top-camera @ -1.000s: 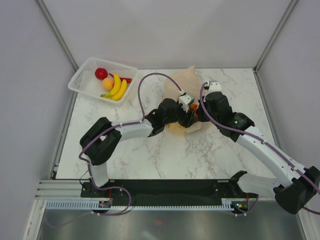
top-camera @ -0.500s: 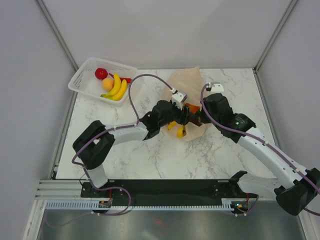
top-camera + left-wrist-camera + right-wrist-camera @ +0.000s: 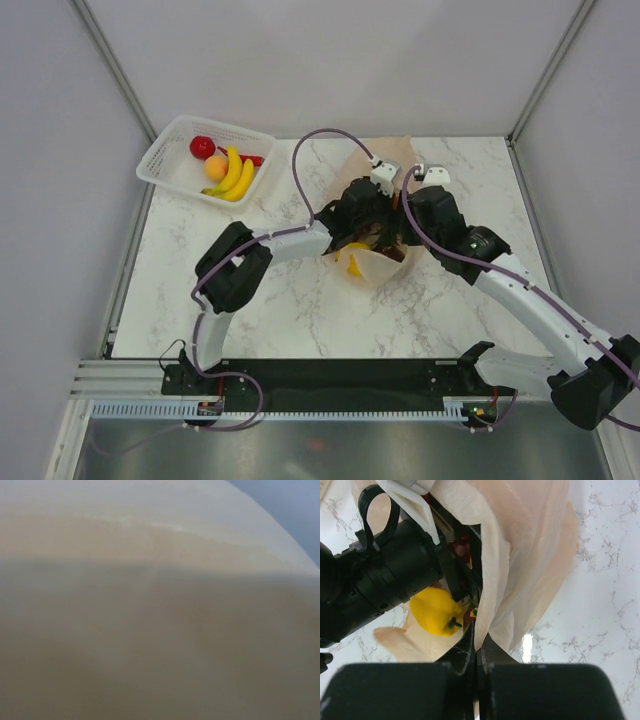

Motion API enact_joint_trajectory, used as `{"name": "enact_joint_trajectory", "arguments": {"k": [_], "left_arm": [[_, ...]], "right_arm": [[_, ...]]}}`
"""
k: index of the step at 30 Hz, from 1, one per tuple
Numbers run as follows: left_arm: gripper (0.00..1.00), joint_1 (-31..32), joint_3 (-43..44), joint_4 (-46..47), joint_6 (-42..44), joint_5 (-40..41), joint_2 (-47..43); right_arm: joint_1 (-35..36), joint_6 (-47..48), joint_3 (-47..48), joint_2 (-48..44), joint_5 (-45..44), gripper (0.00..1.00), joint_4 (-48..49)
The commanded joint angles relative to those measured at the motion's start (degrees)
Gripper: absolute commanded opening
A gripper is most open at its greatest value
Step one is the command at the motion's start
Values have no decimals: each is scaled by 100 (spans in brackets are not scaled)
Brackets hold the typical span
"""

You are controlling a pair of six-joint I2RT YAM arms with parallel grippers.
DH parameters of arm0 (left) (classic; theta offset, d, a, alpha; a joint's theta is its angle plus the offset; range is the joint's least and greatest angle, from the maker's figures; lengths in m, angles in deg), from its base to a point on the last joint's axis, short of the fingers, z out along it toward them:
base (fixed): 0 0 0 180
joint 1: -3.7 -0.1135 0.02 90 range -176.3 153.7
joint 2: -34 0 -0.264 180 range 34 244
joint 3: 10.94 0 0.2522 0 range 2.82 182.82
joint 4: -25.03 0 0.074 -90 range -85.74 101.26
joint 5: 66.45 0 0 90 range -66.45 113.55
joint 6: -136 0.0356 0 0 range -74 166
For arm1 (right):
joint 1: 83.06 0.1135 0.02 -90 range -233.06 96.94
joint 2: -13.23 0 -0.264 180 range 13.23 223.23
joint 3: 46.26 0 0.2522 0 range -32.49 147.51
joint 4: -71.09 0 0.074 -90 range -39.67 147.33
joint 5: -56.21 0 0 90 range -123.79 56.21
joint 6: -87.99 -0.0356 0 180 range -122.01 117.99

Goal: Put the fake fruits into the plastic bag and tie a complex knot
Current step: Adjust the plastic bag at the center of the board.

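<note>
The peach plastic bag (image 3: pixel 385 266) lies mid-table with its mouth held open. My right gripper (image 3: pixel 400 228) is shut on the bag's rim; in the right wrist view (image 3: pixel 477 645) the thin sheet (image 3: pixel 530 555) runs between the closed fingers. My left gripper (image 3: pixel 368 208) reaches into the bag mouth from the left, and its fingers are hidden by plastic. The left wrist view shows only blurred peach film (image 3: pixel 160 605). A yellow fruit with a green stem (image 3: pixel 437 611) and something dark red (image 3: pixel 460 547) lie inside the bag. The yellow fruit also shows from above (image 3: pixel 352 262).
A white lattice basket (image 3: pixel 172 150) stands at the back left. It holds a red apple (image 3: pixel 202 147), an orange peach (image 3: pixel 215 167), yellow bananas (image 3: pixel 236 172) and a red chili (image 3: pixel 256 160). Grey walls enclose the marble table (image 3: pixel 300 310).
My left arm has swung right and toward the back, pushing its gripper deeper into the bag mouth. The right gripper has kept its hold on the rim and hardly moved.
</note>
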Motion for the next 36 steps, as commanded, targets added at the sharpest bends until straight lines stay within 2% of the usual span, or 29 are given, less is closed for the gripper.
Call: {"name": "enact_joint_trajectory", "arguments": {"k": [1,3,8,11,15,21,25,28,32,36], "left_arm": [[83,-4,-70,-137,-131,708,-295],[84,-13,-237,-277,-17,884,-541],[84,-4,-939,-418,176,718,-1270],[84,5,-1230,-1065,265,420,-1780],[83,23,-1792,-1436,273,129,-2580],[84,31,-2461,-1833,501,225,-3617],[84,40,-2409,-2061,1273,59,-3671],[80,31,-1997,-2518,1574,85,-3399],[78,31,-1916,-2703,1337,110,-3153],[78,23,-2066,-2405,1038,199,-2934]], "right_arm": [[-13,-113,220,46,-177,0,3],[-13,-130,212,55,-168,0,38],[-31,-104,229,73,-211,0,38],[-40,-69,220,46,-220,0,38],[-48,1,220,107,-203,0,47],[-49,81,247,230,-97,0,100],[-57,125,317,283,-10,0,100],[-66,125,396,301,26,0,100],[-66,116,422,310,17,0,91],[-75,116,423,310,26,0,91]]}}
